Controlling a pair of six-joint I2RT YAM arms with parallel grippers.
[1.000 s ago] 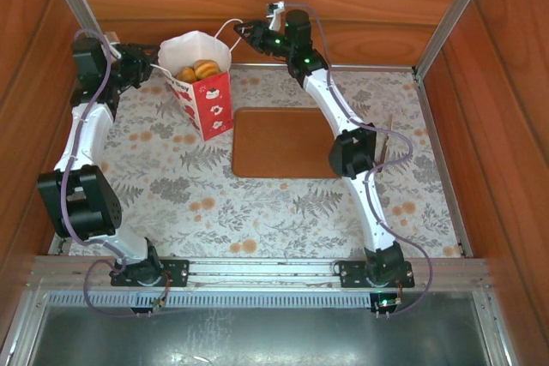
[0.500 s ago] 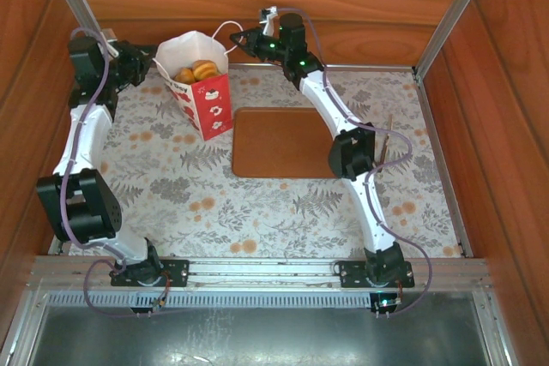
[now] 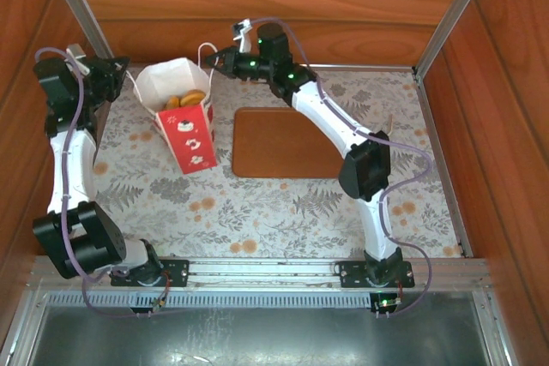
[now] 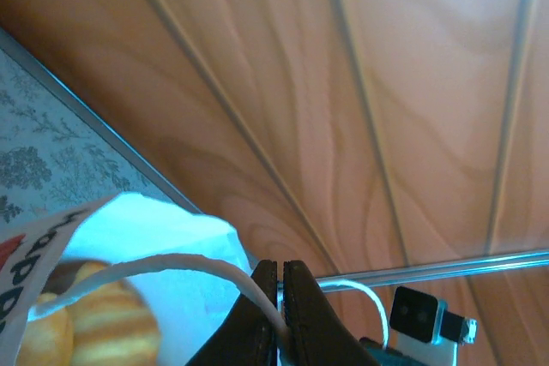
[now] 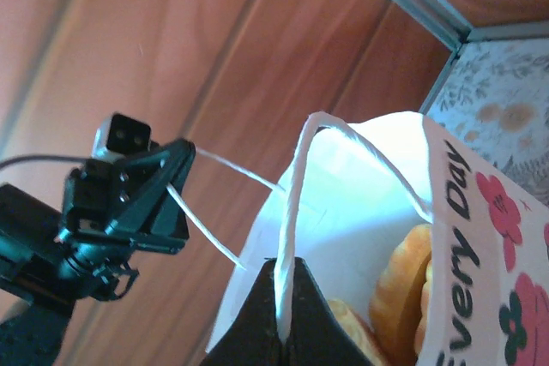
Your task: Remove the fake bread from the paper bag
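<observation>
On the floral counter, a flat brown tray and, just left of it, the white paper bag, mouth open. Inside at the top, golden fake bread. Left gripper and right gripper on opposite sides of the bag, each pinched shut on one of its thin cord handles.

Both arms look alike: the left arm and the right arm have glossy white link shells between chunky black joint housings. A thin lilac cable loops loosely along each one. Small green lights glow on the right arm's black wrist section. Each arm stands on a flat black base plate. The left gripper has dark, tapered fingers, and a small pale camera box sits on its black wrist.
</observation>
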